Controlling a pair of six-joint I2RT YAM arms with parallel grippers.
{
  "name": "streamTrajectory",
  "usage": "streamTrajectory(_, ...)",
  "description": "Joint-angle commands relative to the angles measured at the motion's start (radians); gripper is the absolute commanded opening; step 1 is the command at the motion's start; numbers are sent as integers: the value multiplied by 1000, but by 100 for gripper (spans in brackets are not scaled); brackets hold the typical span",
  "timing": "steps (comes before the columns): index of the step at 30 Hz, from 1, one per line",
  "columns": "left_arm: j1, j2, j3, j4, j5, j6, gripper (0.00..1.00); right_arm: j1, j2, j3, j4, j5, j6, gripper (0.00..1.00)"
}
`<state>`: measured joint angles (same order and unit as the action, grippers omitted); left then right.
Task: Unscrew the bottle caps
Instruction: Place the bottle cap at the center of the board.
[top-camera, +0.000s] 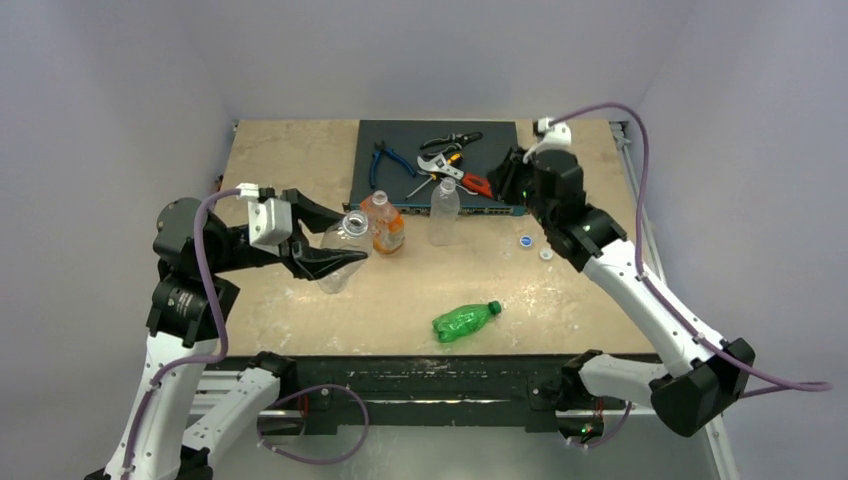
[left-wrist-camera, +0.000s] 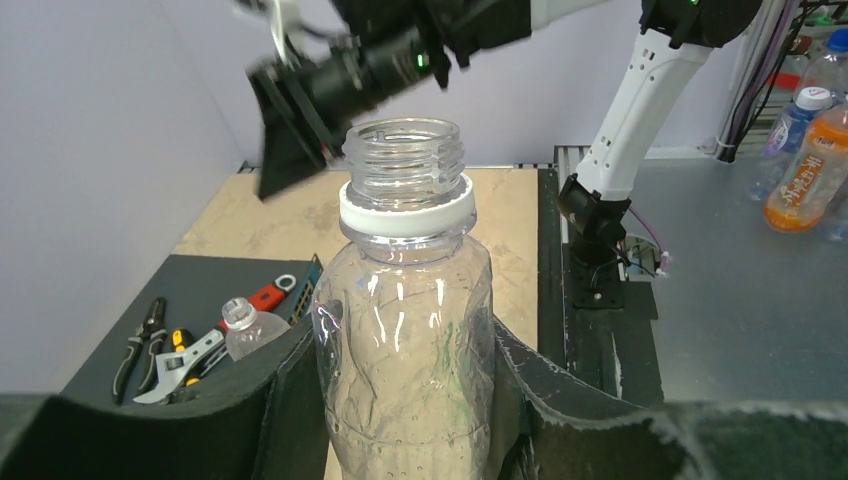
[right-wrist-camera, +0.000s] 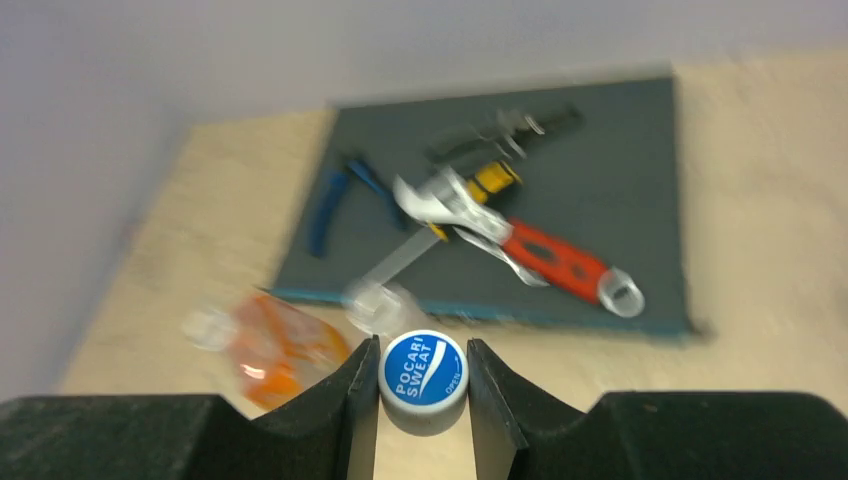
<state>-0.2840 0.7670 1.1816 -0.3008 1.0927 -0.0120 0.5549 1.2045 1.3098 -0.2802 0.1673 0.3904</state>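
Left gripper (left-wrist-camera: 405, 400) clamping the uncapped clear bottle (left-wrist-camera: 405, 300); right gripper (right-wrist-camera: 423, 372) pinching a blue Pocari Sweat cap (right-wrist-camera: 424, 371) above the table (top-camera: 290, 160). Next, probably: dropping it by the loose caps (top-camera: 525, 240), then tackling the capped green bottle (top-camera: 463, 321).

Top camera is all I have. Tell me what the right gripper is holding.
Observer: The right gripper is shut on a cap, pinched by its sides between the fingers.
Operator: Describe the cap.
Observer: The face turned to the wrist camera is blue, with white lettering that reads Pocari Sweat.
Operator: Now check the left gripper.
Observer: The left gripper is clamped around a clear bottle. The bottle's mouth is open and its threads are bare, with a white ring sitting just below them.
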Motion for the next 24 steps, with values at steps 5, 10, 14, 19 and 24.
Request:
streamTrajectory(5,-4,3,-19,25,-11,37,0,-61,-24,-440,51,272,228,0)
streamTrajectory(10,-4,7,-18,46,-30,20,0,-71,79,-500,93,313,272,0)
streamTrajectory(14,-4,5,-16,65,-26,-15,0,-86,156,-507,114,353,317,0)
streamTrajectory(19,-4,9,-3,74,-25,-24,0,-104,246,-522,143,392,362,4)
streamTrajectory(24,-4,4,4,74,-28,-26,0,-136,306,-537,162,395,387,4)
